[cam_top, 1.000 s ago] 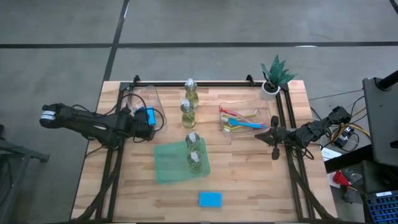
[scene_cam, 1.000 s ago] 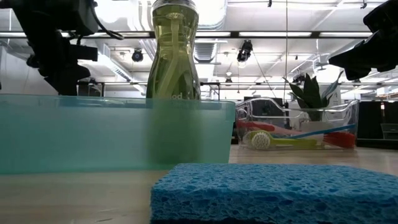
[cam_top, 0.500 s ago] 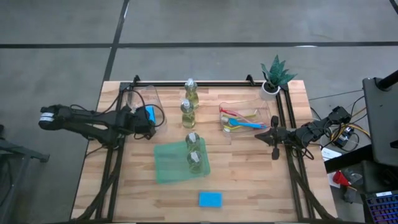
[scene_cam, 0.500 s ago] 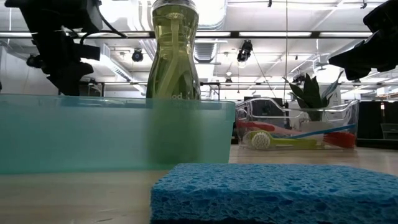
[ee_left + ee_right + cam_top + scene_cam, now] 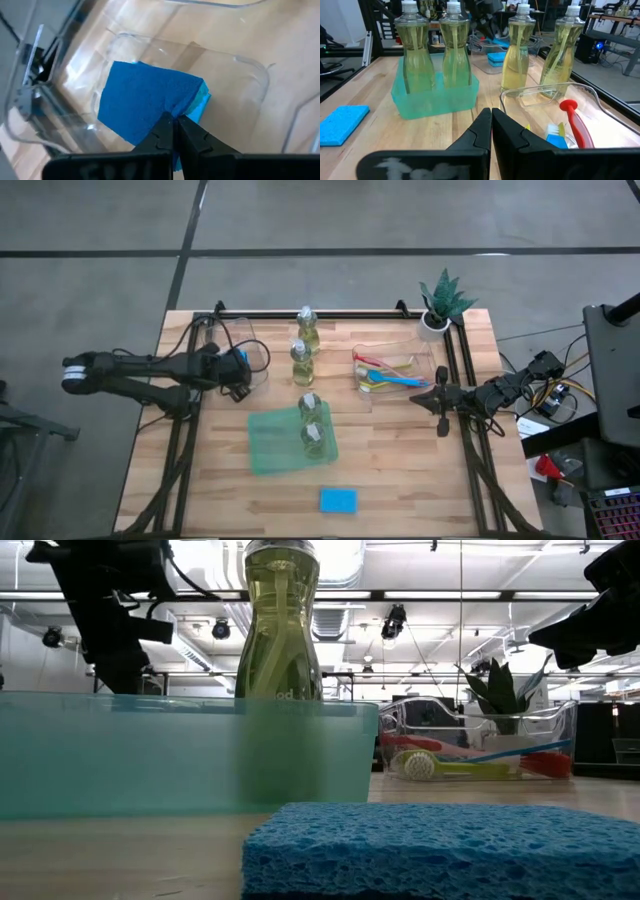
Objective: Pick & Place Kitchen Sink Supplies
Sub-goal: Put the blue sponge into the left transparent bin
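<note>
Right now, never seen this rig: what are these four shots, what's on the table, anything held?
Two dark robot arms work at a wooden table. One shot looks straight down, one level along the tabletop, and one comes from each wrist. The left claw is shut on a blue sponge over a clear bin. The right claw waits, shut, beside a clear bin of brushes. Two soap bottles stand in a green tray, two more bottles stand behind. Another sponge lies near the front, a potted plant at a back corner.

Overhead and table-level views share the green bin, both wrists close-up.
</note>
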`<control>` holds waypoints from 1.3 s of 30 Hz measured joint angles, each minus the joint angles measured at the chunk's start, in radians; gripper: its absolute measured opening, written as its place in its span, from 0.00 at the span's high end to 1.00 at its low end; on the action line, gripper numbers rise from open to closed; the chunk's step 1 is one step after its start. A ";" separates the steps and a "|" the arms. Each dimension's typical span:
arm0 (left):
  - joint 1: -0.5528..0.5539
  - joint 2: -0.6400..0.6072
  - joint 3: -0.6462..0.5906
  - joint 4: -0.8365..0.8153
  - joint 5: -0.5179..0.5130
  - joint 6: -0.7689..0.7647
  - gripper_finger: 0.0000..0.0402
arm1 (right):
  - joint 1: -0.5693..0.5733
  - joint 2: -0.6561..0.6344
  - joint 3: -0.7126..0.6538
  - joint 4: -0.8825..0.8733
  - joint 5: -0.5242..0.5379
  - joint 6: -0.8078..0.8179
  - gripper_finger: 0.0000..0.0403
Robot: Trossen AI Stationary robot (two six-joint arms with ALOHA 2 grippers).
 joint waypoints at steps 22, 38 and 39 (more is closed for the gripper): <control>0.196 0.033 -0.007 0.052 0.123 0.093 0.98 | 0.000 0.000 0.000 0.000 0.000 0.000 0.98; 0.188 0.043 0.019 0.056 0.125 0.130 0.99 | 0.000 0.000 0.000 0.000 0.000 0.000 0.98; 0.186 0.043 0.025 0.060 0.124 0.147 0.99 | 0.000 0.000 0.000 0.000 0.000 0.000 0.98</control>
